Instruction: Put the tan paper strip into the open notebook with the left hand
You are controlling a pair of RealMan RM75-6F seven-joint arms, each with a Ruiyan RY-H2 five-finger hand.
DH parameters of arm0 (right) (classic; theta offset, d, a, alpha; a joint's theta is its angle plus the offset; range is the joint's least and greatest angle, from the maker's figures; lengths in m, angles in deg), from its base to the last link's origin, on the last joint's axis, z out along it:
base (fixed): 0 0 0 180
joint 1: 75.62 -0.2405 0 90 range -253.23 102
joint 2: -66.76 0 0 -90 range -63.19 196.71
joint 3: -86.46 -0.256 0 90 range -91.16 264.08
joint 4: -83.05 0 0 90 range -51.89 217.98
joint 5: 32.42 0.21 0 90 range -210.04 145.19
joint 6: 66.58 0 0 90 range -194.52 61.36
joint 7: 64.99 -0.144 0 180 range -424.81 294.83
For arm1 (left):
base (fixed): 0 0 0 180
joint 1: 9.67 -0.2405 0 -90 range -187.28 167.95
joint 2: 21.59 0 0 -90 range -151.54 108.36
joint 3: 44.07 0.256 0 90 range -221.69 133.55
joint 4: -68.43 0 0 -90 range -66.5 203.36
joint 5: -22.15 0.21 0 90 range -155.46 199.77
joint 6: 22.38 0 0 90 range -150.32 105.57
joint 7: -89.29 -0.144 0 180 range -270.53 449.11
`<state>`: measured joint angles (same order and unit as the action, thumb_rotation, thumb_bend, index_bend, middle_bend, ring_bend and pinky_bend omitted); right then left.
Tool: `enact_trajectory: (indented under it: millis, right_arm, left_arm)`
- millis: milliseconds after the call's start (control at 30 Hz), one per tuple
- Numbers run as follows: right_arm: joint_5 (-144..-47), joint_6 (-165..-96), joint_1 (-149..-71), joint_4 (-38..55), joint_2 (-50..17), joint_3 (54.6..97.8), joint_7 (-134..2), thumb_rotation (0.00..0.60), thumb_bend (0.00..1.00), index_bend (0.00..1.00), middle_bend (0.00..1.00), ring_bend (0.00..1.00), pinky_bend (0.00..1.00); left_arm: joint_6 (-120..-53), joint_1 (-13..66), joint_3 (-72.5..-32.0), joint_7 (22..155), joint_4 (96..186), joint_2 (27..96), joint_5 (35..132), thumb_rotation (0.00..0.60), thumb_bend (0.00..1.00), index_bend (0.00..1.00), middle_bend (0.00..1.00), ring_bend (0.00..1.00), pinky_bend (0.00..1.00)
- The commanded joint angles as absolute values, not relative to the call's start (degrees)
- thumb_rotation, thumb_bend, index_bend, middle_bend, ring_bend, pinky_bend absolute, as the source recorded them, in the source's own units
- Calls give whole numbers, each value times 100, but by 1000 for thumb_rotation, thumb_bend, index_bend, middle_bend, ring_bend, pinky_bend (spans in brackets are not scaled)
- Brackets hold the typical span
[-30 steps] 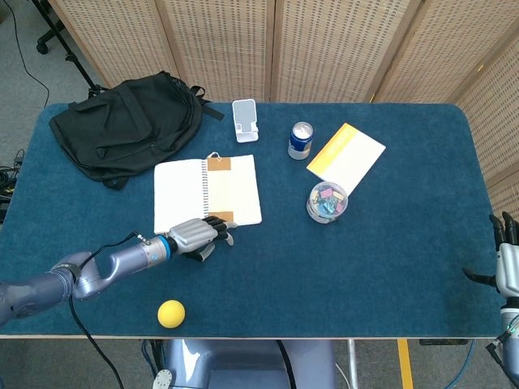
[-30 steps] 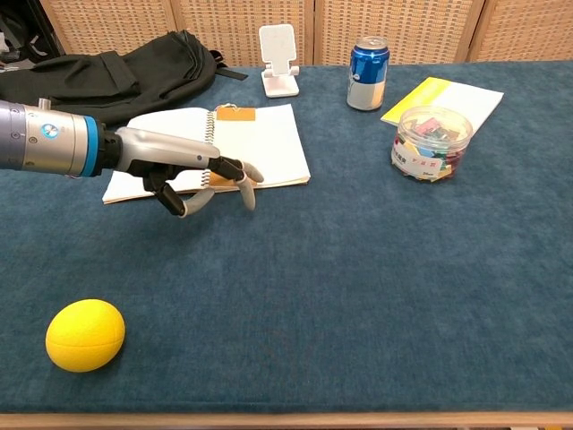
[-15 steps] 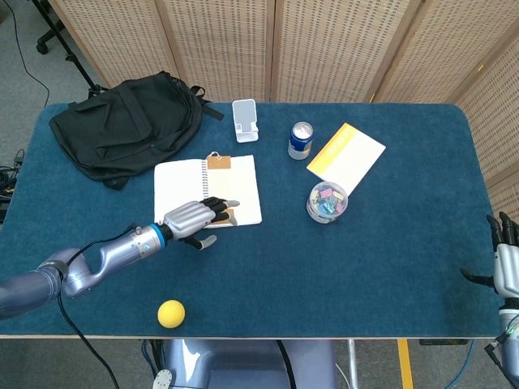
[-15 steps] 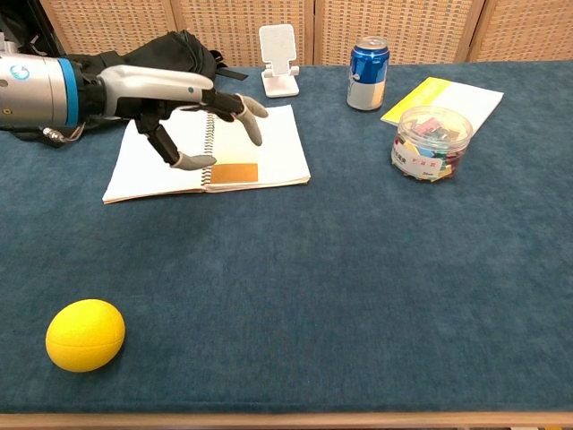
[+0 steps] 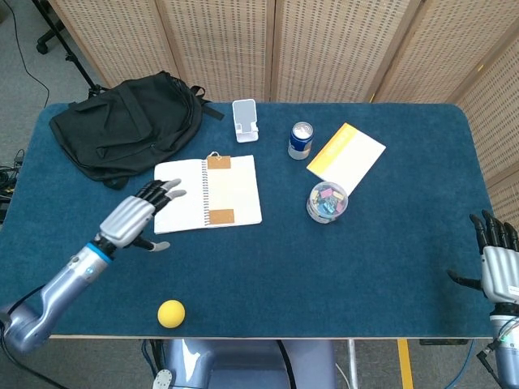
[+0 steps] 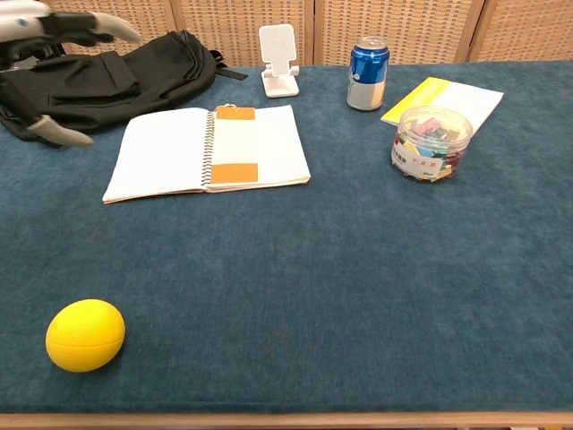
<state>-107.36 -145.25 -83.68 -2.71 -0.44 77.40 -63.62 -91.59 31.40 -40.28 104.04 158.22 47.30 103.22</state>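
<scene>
The open spiral notebook (image 5: 208,193) (image 6: 210,149) lies flat on the blue table. The tan paper strip (image 5: 220,190) (image 6: 235,143) runs down its right page beside the spiral, with darker tan ends at top and bottom. My left hand (image 5: 134,217) (image 6: 52,36) hovers open to the left of the notebook, fingers spread, holding nothing; only its fingers show at the chest view's top left corner. My right hand (image 5: 496,259) stays open at the table's right edge, far from the notebook.
A black backpack (image 5: 126,123) lies at the back left. A white phone stand (image 5: 245,120), a blue can (image 5: 301,140), a yellow-edged booklet (image 5: 346,156) and a clear tub of clips (image 5: 327,202) stand behind and right. A yellow ball (image 5: 171,313) rests near the front edge.
My left hand has lifted off the notebook's lower right page and drawn back to the left, empty. The strip stays lying on the page. The right hand barely moved.
</scene>
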Motion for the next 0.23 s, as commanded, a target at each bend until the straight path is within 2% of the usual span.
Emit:
enact_trajectory:
  millis: [33,233]
  right_arm:
    - [-11033,-14727,-8331,-340,-59,7838,-6438,600,0,0,0,0,0]
    - [-11306,-14896,-8292,-356,-105,7936,-6462,600,0,0,0,0,0]
  left_arm:
    - [-10518,1865,-3994,9357,16325,4650,9581,600,0,0,0,0,0]
    - [-11021,1071,-3938,8983,16217,4829,9192,600,51,0,0,0,0]
